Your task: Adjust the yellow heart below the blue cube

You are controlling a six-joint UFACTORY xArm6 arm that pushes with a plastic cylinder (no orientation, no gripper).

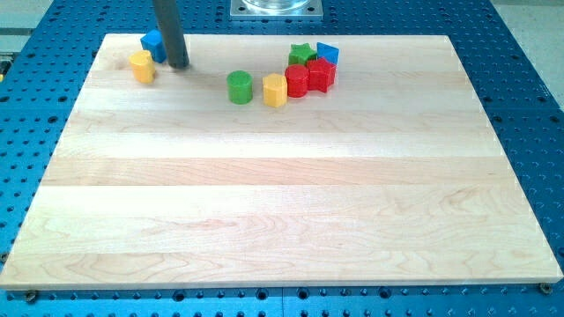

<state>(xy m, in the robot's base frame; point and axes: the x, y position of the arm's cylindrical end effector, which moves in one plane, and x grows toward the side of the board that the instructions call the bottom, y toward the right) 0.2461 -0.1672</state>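
1. Resting tool tip [180, 65] on bench [282, 194], touching blue cube [154, 44] at its right side; bare rod, nothing held.
2. Yellow heart [141, 66] just below-left of cube, left of tip.

The tabletop [282, 194] is pale wood, smooth, with visible grain and joined planks. Around it lies a blue perforated metal-looking base [529, 53]. The yellow heart [141, 66] and blue cube [153, 44] look matt.
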